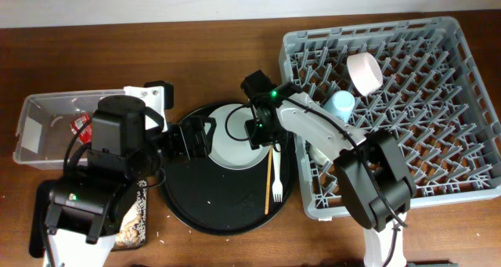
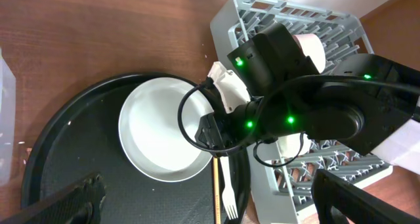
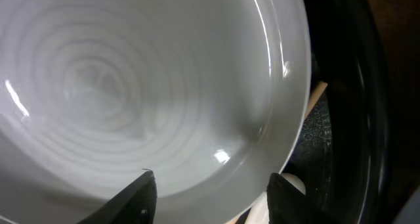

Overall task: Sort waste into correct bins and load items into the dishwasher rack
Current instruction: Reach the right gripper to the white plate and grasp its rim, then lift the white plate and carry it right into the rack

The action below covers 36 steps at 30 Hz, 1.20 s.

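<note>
Round black tray (image 1: 205, 214), white plate (image 3: 131, 86) just beneath right hand (image 3: 211, 196).

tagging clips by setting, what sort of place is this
Likely a robotics lab bench staged for dish clearing: the right arm reaches over a plate on a round black tray, with a grey dishwasher rack and a clear waste tub nearby.

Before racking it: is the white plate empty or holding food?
Empty: the plate shows a bare, glossy surface in both wrist views, nothing on it.
</note>
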{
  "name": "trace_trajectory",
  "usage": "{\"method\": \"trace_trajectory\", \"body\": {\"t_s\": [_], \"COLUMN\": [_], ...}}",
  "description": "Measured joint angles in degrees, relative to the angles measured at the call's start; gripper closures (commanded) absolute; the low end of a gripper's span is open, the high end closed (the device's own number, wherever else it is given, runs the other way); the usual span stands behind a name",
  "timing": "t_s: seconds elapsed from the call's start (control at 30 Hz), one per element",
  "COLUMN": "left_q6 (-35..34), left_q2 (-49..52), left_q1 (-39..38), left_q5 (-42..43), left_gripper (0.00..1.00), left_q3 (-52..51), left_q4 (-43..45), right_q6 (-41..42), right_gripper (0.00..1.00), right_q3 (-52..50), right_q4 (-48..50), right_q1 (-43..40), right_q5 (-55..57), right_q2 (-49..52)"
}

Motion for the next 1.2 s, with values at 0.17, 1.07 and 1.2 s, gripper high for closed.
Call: {"method": "trace_trajectory", "body": {"t_s": [0.17, 1.07, 1.2], "left_q6": [0.02, 0.00, 0.00], "left_q2": [0.00, 0.00, 0.00], "left_q1": [0.00, 0.00, 0.00], "left_q5": [0.00, 0.00, 0.00], "left_gripper": [0.01, 0.01, 0.01], "left_q3": [0.00, 0.00, 0.00], "left_q4": [0.00, -0.02, 0.00], "right_q6": [0.17, -0.22, -0.35], "right_gripper": [0.47, 0.48, 0.49], "right_q3": [-0.02, 1.68, -1.05], "right_q4": [-0.02, 3.61, 6.71], "right_q1": [0.00, -1.20, -1.20], "right_q5": [-0.17, 2.62, 2.82], "right_q2": [0.00, -0.11, 0.00]}}
